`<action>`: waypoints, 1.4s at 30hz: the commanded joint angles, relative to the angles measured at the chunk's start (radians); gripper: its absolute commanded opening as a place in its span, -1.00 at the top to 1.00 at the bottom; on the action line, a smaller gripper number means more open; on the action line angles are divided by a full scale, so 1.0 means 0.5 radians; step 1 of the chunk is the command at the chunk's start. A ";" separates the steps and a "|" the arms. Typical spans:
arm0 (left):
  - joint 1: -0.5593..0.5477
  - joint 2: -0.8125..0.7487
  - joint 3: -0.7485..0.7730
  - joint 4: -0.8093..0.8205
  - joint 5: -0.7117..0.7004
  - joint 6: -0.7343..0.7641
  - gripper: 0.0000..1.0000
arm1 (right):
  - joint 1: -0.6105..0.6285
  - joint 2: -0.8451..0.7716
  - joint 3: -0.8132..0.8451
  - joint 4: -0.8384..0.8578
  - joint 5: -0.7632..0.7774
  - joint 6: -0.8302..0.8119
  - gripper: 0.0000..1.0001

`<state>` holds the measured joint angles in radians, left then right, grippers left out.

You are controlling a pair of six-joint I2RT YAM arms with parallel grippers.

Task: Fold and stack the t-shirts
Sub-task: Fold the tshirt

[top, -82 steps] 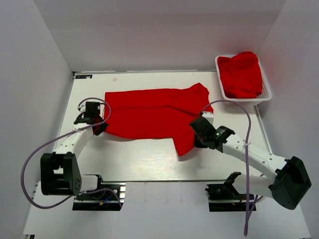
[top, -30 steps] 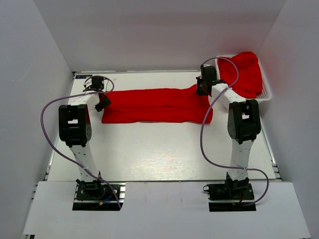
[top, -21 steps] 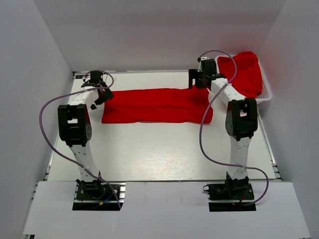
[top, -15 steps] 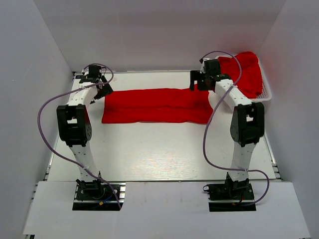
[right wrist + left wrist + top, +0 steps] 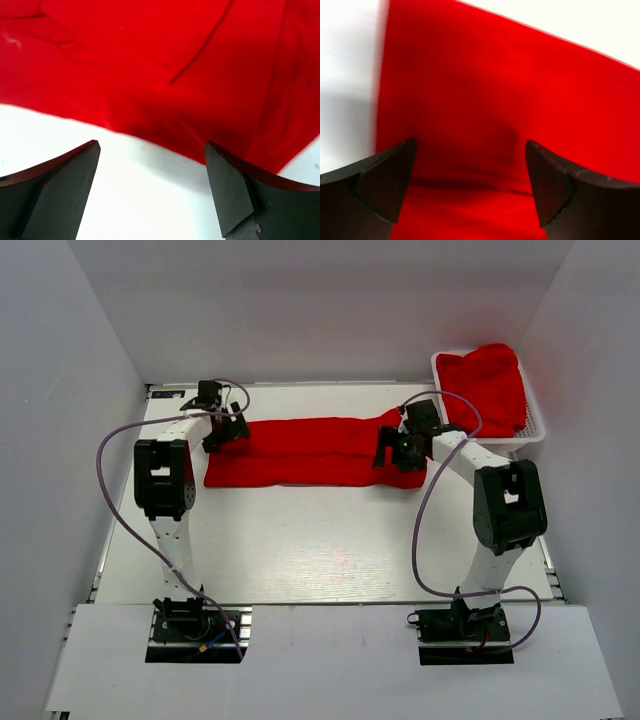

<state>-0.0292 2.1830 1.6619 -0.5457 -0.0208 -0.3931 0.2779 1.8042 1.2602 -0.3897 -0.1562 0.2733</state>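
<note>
With fingers [image 5: 380, 185] parted wide and empty on left gripper [image 5: 224, 428] and right gripper [image 5: 392, 452], poised over opposite ends of the t-shirt [image 5: 310, 452] lying as 1 folded band on the table [image 5: 300, 550], probably to pinch the next fold

Left gripper [image 5: 226, 427] and right gripper [image 5: 391, 452] hang low, fingers [image 5: 385, 180] spread wide.

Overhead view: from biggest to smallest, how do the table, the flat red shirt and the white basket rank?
table: largest
flat red shirt: second
white basket: smallest; it sits farther back, yet the gap is plain
</note>
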 commanded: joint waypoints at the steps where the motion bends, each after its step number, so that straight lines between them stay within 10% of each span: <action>1: -0.024 -0.016 -0.163 -0.028 0.039 -0.033 -1.00 | -0.010 0.131 0.065 0.120 -0.034 0.085 -0.81; 17: -0.542 -0.915 -1.845 0.060 0.510 -0.569 -1.00 | 0.036 1.315 1.537 -0.215 -0.279 0.110 -0.81; 26: -1.413 -0.568 -1.533 -0.019 0.796 -0.772 -1.00 | 0.211 1.684 1.971 0.107 -0.516 0.272 -0.81; 42: -1.994 -0.599 -1.011 -0.556 0.453 -1.051 -1.00 | 0.208 1.553 2.033 0.157 -0.302 0.113 -0.81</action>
<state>-1.0145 1.8442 1.1416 -0.5896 0.3550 -0.9222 0.3935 2.6339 2.2818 -0.2195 -0.4015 0.3927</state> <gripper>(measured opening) 0.996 0.903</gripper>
